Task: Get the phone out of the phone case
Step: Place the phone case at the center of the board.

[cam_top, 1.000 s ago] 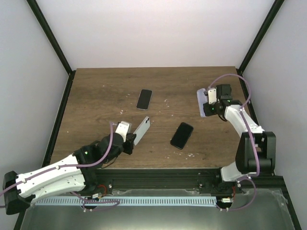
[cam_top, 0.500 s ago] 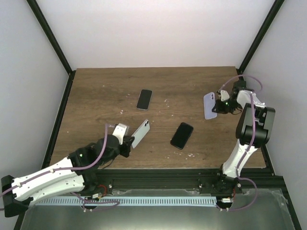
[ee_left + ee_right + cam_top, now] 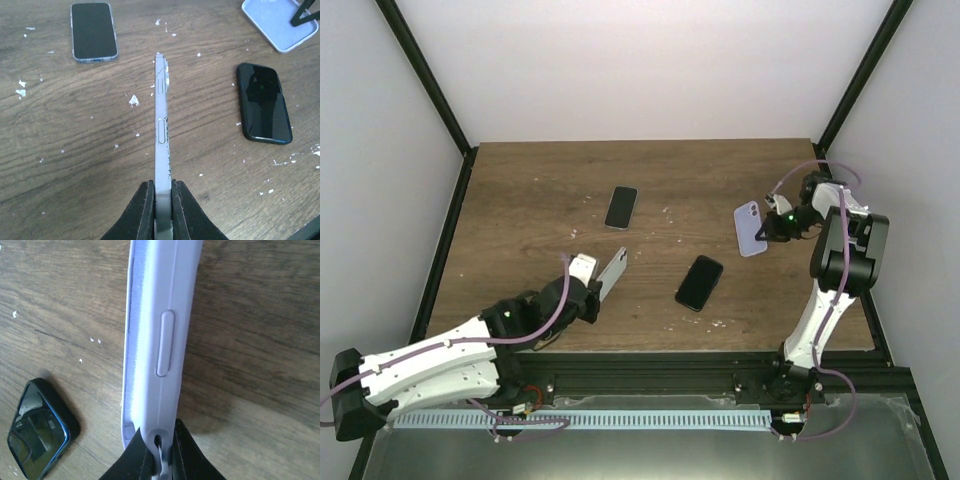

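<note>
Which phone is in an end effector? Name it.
The silver phone clamped edge-on in the left end effector; the black phone and the far phone lie flat.

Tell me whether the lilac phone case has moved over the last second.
Yes: the lilac phone case shifted slightly nearer the black phone lying flat mid-table.

Lilac phone case (image 3: pixel 751 228), silver phone (image 3: pixel 611 273), wood-grain table (image 3: pixel 540 200).

My left fingers (image 3: pixel 140 210) hide the lower end of the phone (image 3: pixel 161 125), and the lilac case (image 3: pixel 165 315) runs off my right wrist view's top.
</note>
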Controlling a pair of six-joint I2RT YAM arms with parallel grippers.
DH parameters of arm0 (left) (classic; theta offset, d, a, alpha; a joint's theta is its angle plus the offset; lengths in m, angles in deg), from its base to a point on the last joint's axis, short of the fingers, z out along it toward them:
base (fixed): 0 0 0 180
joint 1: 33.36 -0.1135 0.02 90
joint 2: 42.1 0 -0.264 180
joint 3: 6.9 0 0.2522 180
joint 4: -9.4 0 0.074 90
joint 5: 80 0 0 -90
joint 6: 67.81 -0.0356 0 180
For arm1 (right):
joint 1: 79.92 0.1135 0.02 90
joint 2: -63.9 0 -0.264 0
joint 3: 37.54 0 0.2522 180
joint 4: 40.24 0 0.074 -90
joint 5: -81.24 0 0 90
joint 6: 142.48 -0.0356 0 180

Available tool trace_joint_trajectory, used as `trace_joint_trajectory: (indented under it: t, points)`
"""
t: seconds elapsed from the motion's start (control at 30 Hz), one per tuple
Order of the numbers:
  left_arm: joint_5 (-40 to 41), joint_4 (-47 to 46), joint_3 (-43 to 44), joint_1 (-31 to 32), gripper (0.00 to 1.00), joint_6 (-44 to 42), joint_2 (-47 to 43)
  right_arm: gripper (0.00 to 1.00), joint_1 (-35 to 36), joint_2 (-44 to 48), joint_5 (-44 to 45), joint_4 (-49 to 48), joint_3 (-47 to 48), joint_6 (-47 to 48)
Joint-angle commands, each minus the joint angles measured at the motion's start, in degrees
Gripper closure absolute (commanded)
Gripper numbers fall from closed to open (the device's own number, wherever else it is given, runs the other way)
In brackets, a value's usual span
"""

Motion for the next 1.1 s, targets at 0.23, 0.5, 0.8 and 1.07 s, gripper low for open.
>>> trace_joint_trajectory:
  t: [0.23,0.5,0.8,1.07]
  points:
    - [9.0,-9.8,2.6,0.4,1.00,-3.5,5.8,0.59,-1.5,-6.1,-3.6,0.2,7.4,-1.9]
    - [9.6,-16.1,3.1,0.4,1.00,-6.5,11.4,0.50,-3.4,7.2,-0.4,-7.6,-0.4,-9.3]
    - [12.9,-27.0,4.4,2.3,1.00,-15.2,20.4,0.46,0.9,26.8,-19.0,-13.4,-11.2,-13.8]
    - [24.6,-33.9,7.9,4.6,1.00,-25.1,28.1,0.45,11.0,27.1,-30.9,-16.7,-10.5,-15.7]
